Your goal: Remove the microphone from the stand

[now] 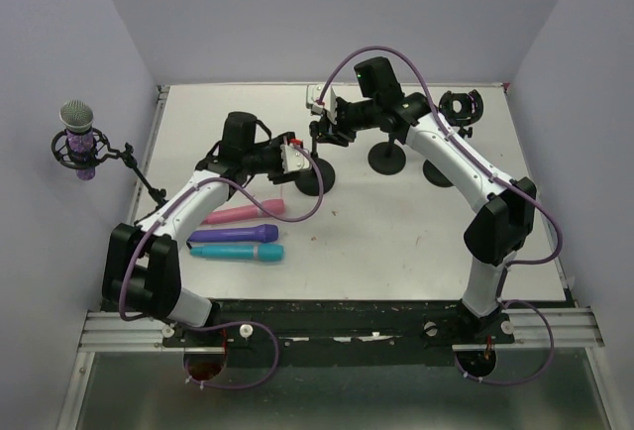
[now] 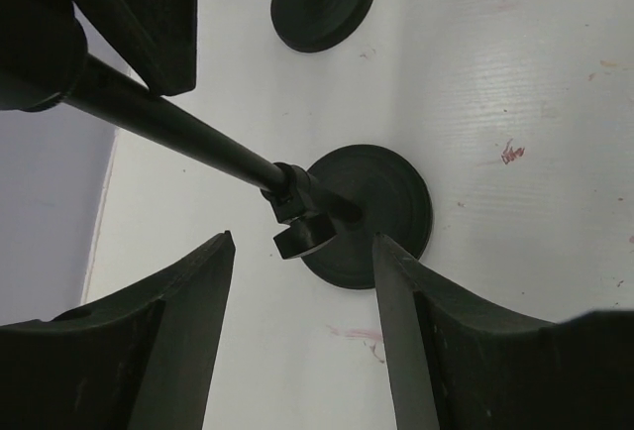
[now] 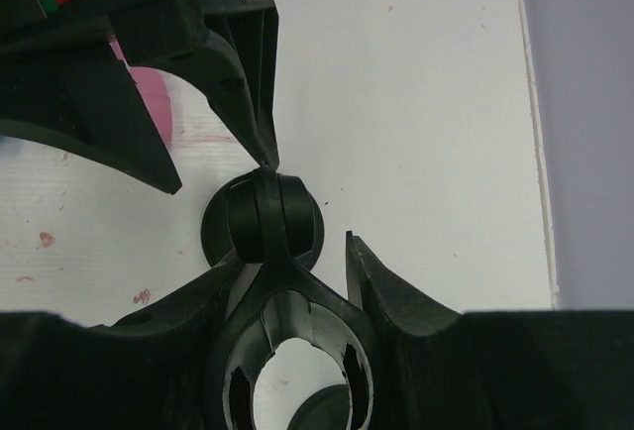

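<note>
White table [image 1: 396, 242] is sitting between pale purple walls [image 1: 297, 14]. Off its left edge, the microphone [image 1: 77, 118] is standing up in a springy ring holder [image 1: 61, 153]. It is looking hard, smooth and slippery, so grabbing its purple body seems best. Left gripper [image 2: 304, 240] is moving open toward a black stand pole [image 2: 178, 133]. Right gripper [image 3: 295, 252] is squeezing an empty clip [image 3: 292, 296].

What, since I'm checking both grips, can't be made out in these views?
- Top view: the left gripper, its fingertips hidden under its own wrist.
- Left wrist view: the thin black stand pole, its upper end cut off at the top-left corner.
- Right wrist view: the black plastic ring-shaped microphone clip, its lower rim cut off by the bottom edge.
</note>
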Motion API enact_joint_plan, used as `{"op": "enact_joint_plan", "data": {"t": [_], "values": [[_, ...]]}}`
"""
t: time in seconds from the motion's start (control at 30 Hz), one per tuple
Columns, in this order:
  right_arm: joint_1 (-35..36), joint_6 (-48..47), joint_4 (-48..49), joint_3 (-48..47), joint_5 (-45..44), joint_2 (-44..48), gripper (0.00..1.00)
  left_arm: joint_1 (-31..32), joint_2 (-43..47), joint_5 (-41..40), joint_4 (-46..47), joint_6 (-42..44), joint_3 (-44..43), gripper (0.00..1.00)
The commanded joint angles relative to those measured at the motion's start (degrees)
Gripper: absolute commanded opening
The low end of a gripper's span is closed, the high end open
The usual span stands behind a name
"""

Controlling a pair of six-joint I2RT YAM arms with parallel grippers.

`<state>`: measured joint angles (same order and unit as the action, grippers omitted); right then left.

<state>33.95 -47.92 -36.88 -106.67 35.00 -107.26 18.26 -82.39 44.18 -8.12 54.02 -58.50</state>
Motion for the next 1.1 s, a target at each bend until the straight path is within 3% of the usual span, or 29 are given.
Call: {"op": "enact_joint_plan", "data": {"t": [0.0,0.63,0.77,1.07], "values": [[0.6,0.8,-1.8,-0.6,-0.3,-2.3,0.32,0.5,-2.6,2.2,-3.1,3.5,-2.5,0.63],[0.5,0.7,-2.0,-1.0,-0.9,-3.4,0.31,2.0,-8.3,-2.2,-3.9,5.4,-2.8,0.51],[0.5,1.1,-1.8,-1.4,-0.8,-3.7,0.31,3.2,-8.5,-4.6,-0.9,2.8,-1.8,0.44],[0.5,1.5,-1.5,-2.0,-1.1,-4.3,0.31,5.9,-7.6,-11.8,7.9,-2.9,1.9,0.42]]}}
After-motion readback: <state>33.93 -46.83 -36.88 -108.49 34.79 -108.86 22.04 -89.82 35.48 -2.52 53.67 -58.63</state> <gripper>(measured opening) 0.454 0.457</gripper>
